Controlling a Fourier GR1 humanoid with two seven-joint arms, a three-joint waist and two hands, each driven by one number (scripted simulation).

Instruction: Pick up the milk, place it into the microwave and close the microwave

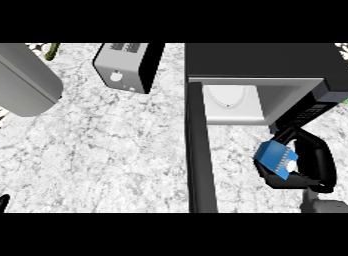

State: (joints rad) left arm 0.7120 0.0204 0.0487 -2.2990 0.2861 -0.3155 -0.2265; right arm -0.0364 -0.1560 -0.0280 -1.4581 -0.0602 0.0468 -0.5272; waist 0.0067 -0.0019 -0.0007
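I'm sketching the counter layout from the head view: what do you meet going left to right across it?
Large grey rounded object → toaster → microwave's open door → milk carton, held in the right hand.

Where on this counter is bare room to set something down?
The wide marble counter between the grey rounded appliance, the silver box and the open black microwave door is bare. Right of the door it is crowded: the right hand holds the blue milk carton there.
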